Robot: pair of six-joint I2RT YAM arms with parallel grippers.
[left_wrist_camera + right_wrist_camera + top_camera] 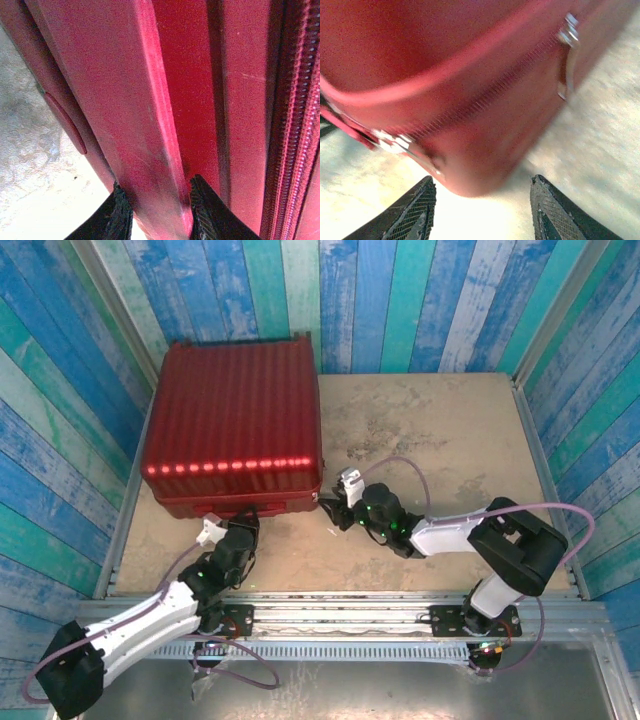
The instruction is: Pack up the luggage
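The luggage [235,420], a dark-red ribbed hard-shell suitcase, lies closed and flat at the table's back left. My left gripper [238,532] is at its near side. In the left wrist view the left gripper [159,187] is shut on a raised red bar of the luggage [150,100], one black finger on each side. My right gripper [337,508] sits at the case's near right corner. Seen from the right wrist, the right gripper [482,182] is open, with the rounded corner of the luggage [470,125] just beyond its fingertips [427,192] and nothing between them.
The suitcase zipper [290,125] runs along the side, with silver zipper pulls [568,35] near the corner. Blue plank walls [420,300] enclose the sandy table [440,430] on three sides. Bare tabletop spreads to the right of the case.
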